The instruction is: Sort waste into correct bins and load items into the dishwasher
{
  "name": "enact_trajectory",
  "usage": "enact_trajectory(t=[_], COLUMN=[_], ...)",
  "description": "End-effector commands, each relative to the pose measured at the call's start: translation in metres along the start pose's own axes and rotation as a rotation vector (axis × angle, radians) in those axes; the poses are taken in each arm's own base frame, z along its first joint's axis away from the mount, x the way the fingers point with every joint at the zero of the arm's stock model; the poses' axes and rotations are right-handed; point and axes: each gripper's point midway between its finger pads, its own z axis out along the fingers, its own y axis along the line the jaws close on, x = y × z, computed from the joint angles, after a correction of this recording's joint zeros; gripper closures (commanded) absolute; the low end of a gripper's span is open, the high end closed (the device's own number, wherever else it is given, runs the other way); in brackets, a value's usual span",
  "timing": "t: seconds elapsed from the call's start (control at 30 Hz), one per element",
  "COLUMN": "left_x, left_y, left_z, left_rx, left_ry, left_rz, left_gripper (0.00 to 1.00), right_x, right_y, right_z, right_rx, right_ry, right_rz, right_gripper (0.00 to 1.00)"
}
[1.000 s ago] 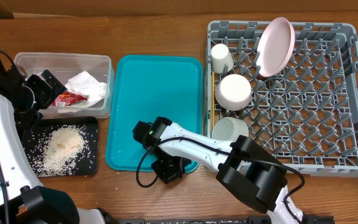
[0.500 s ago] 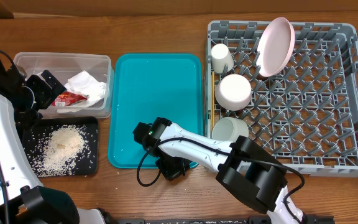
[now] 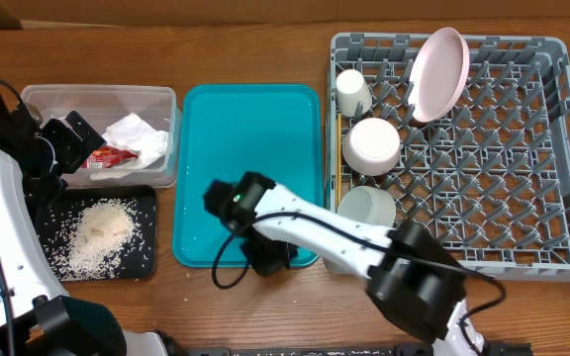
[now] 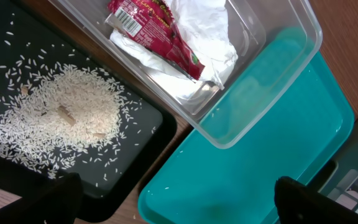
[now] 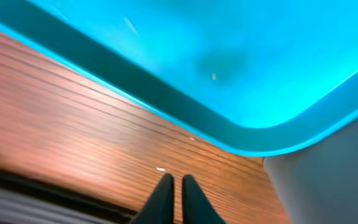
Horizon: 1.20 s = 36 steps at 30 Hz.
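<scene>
Right gripper [image 5: 174,180]: one of two; it hangs over the wood just off the teal tray's [image 3: 250,109] near edge, close to its right corner. The fingers are pressed together with nothing between them.
Stray grains [image 5: 160,168]: a few lie on the table [image 3: 265,40] beside that same near edge, and a few more specks sit on the teal tray's floor.
Black tray [image 3: 146,203]: one, just left of the teal tray's near half.
Rice [image 3: 102,232]: one loose heap with many scattered grains, all inside the black tray.
Grey-green bowl [image 3: 366,208]: one, just right of the teal tray's near right corner, inside the rack.
Left gripper [image 3: 65,143]: the second gripper, well left of the teal tray, over the join of tub and black tray. The fingers are spread wide and carry nothing.
Clear tub [image 3: 97,91]: one, just left of the teal tray's far half.
Napkin [image 3: 142,133]: one, crumpled, in the tub at the end nearest the teal tray.
Wrapper [image 3: 112,156]: one, red, in the tub against the napkin, on the side away from the teal tray.
White bowl [image 3: 372,145]: one, right of the teal tray's middle, mouth down in the rack.
Chopsticks [image 3: 338,148]: thin wooden sticks along the rack wall facing the teal tray; their number cannot be told.
Cup [image 3: 352,91]: one, white, right of the teal tray's far right corner.
Plate [image 3: 438,71]: one, pink, standing on edge, farther right of the teal tray than the cup.
Rack [image 3: 503,148]: one, grey, its left wall just beside the teal tray's right edge.
</scene>
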Motion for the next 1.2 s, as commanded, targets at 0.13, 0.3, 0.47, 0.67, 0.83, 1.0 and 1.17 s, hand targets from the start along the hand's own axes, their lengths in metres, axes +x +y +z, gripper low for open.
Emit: enact_trajectory(t=[0.13,0.3,0.47,0.67,0.83,1.0,1.17], left_x=[-0.005,-0.005,-0.005,-0.005,-0.005,-0.005,-0.005], left_y=[-0.002,-0.002,-0.002,-0.002,-0.002,-0.002,-0.002], left_z=[-0.008,-0.008,-0.008,-0.008,-0.008,-0.008,-0.008], left_rx=[0.004,0.004,0.004,0.004,0.004,0.004,0.004], left_ry=[-0.029,-0.029,-0.029,-0.029,-0.029,-0.029,-0.030], left_rz=[-0.007,-0.007,-0.007,-0.007,-0.007,-0.007,-0.006], left_gripper=[0.00,0.00,0.00,0.00,0.00,0.00,0.00], right_x=[-0.037,-0.040,-0.043,-0.044,-0.061,-0.078,-0.058], right_y=[-0.030,-0.043,-0.049,-0.051,-0.047,-0.053,-0.102], right_z=[-0.070,-0.071,-0.071,-0.071,-0.077,-0.132,-0.292], right_rx=[-0.086,-0.089,-0.050,-0.038,-0.079,-0.102,-0.102], right_ry=[-0.217,-0.219,-0.234,-0.242,-0.306,-0.544,-1.091], right_rz=[0.093,0.126,0.100,0.102,0.110,0.116,0.223], right_gripper=[0.00,0.00,0.00,0.00,0.00,0.00,0.00])
